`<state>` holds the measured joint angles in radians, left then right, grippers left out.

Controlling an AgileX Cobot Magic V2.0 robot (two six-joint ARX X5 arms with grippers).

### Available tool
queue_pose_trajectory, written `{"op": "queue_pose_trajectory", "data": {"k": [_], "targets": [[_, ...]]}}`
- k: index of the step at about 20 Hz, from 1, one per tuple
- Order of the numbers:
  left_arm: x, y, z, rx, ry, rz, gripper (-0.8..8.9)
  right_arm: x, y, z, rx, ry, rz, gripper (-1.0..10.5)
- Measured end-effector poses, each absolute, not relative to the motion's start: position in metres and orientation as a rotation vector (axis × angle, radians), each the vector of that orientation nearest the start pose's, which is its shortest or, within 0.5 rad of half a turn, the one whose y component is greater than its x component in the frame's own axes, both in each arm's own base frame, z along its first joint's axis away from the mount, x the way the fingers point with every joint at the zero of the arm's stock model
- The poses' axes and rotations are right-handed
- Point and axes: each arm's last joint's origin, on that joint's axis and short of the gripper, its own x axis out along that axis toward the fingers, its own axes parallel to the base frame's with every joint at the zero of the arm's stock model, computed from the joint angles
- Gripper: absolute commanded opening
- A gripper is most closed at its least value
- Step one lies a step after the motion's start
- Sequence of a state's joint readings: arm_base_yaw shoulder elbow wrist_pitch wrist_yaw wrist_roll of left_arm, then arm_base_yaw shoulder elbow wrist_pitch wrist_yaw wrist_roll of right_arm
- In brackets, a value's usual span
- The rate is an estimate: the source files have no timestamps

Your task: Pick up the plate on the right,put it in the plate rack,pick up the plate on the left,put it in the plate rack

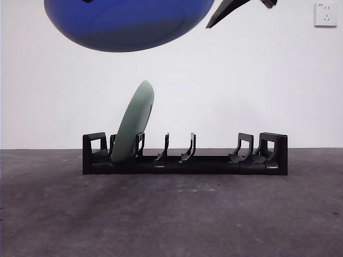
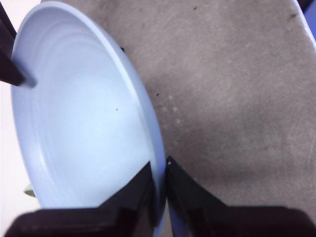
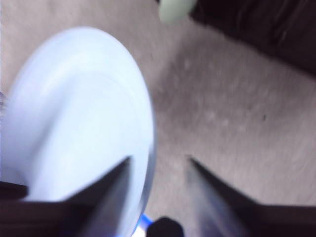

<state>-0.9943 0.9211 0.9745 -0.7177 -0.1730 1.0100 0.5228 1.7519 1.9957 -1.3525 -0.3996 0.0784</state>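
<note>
Your inventory: blue plate [image 1: 128, 24] held high above the plate rack [image 1: 185, 158], left tool [image 2: 159, 180] clenched on its rim. Right tool [image 3: 158, 163] spread, apparently straddling the rim; blurred. Green plate [image 1: 134, 124] leaning in the rack's left slots on the tabletop [image 1: 171, 214].
</note>
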Motion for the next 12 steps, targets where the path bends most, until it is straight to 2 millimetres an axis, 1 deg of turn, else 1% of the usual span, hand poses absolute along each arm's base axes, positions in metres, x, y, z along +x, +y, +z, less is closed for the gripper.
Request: {"op": "queue_pose_trajectory", "data": {"k": [2,4,5,7,8,10,12], "targets": [[0.1,-0.147,0.327,1.252,0.137,-1.061,-0.06,0.28,0.174,0.412,-0.015,1.106,0.785,3.2],[0.099,-0.147,0.327,1.199,0.147,-1.091,-0.06,0.274,0.169,0.436,-0.035,1.004,0.767,3.2],[0.1,-0.148,0.328,1.173,0.147,-1.092,-0.06,0.267,0.164,0.451,-0.043,0.943,0.753,3.2],[0.103,-0.155,0.331,1.091,0.12,-1.077,-0.06,0.247,0.15,0.481,-0.062,0.816,0.704,3.2],[0.106,-0.16,0.333,1.037,0.103,-1.08,-0.06,0.234,0.142,0.493,-0.072,0.758,0.671,3.2],[0.114,-0.17,0.335,0.909,0.075,-1.092,-0.06,0.207,0.124,0.513,-0.086,0.665,0.617,3.2],[0.126,-0.182,0.339,0.772,0.041,-1.081,-0.06,0.184,0.11,0.526,-0.079,0.598,0.618,3.1]]}}
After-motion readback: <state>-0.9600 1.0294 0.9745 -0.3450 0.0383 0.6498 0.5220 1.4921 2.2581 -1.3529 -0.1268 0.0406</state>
